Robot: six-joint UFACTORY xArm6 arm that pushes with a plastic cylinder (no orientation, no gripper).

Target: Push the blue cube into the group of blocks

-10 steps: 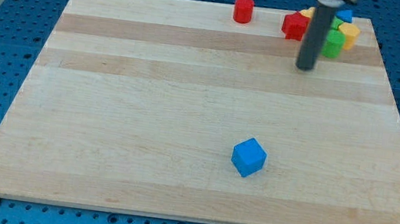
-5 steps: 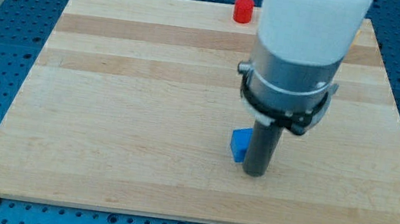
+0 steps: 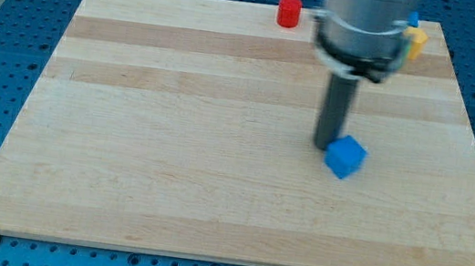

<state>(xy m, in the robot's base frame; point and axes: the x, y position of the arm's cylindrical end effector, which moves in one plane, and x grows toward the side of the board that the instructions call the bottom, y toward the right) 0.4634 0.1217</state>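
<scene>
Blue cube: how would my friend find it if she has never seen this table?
Start at the big pale wooden board and follow the dark rod down to my tip, right of the board's middle. The blue cube sits against the tip, toward the view's bottom right. It is the only blue block standing alone.

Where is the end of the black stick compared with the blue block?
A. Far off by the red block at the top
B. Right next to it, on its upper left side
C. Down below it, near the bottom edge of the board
B. My tip sits right against the blue cube, at its upper left side in the view, far from the red block at the board's top edge.
</scene>
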